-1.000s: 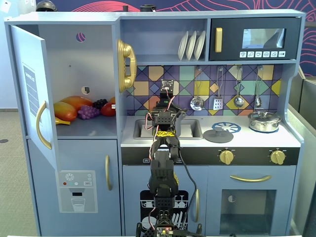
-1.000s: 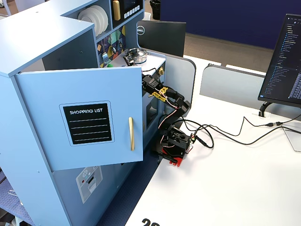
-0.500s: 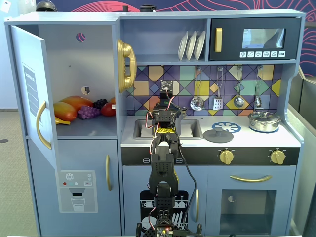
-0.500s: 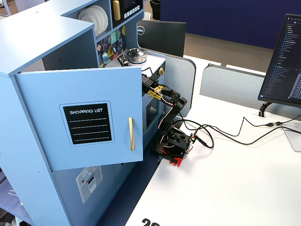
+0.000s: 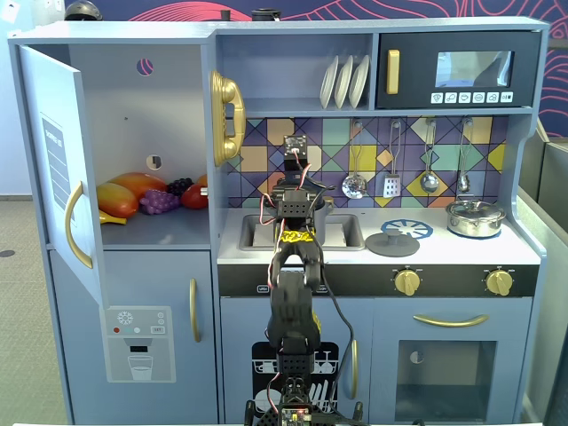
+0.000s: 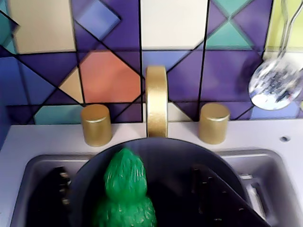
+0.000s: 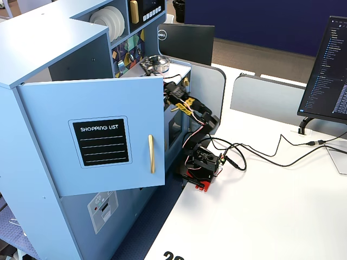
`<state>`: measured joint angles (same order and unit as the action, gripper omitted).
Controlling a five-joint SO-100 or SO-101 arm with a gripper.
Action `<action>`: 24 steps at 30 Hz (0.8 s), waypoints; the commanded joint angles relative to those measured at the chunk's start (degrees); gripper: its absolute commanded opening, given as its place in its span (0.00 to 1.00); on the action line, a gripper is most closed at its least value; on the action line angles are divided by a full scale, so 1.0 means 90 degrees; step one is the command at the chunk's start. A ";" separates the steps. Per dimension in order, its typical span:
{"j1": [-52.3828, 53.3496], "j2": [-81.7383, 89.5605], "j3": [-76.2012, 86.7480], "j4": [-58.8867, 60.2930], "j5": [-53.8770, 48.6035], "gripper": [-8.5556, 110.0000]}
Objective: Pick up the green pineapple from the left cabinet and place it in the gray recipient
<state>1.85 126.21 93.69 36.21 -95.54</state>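
Observation:
The green pineapple [image 6: 125, 189] lies leafy end up inside the gray recipient [image 6: 189, 156], a dark pot standing in the sink [image 6: 33, 170]. My gripper [image 6: 137, 198] is open over the pot. Its dark fingers [image 6: 213, 194] stand well apart on either side of the pineapple, with gaps on both sides. In a fixed view my gripper [image 5: 297, 211] reaches over the sink and hides the pot and pineapple. The left cabinet [image 5: 133, 115] stands with its door [image 5: 53, 177] swung open; the door also shows in another fixed view [image 7: 92, 141].
Orange and yellow fruit [image 5: 133, 188], purple grapes [image 5: 160, 202] and a red fruit [image 5: 195, 196] lie on the cabinet shelf. A gold faucet [image 6: 156, 101] rises just behind the pot. A flat gray lid [image 5: 398, 242] and a silver lidded pot [image 5: 476, 217] sit on the stove.

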 commanded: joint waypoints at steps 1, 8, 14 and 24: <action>0.0127 0.1436 -0.0225 0.1123 -0.0225 0.21; 0.0371 0.4131 0.2090 0.3701 -0.0156 0.07; 0.0361 0.5664 0.4980 0.4121 0.0537 0.07; 0.0029 0.5918 0.7891 0.3193 0.0703 0.07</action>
<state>2.64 179.74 160.05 67.50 -90.09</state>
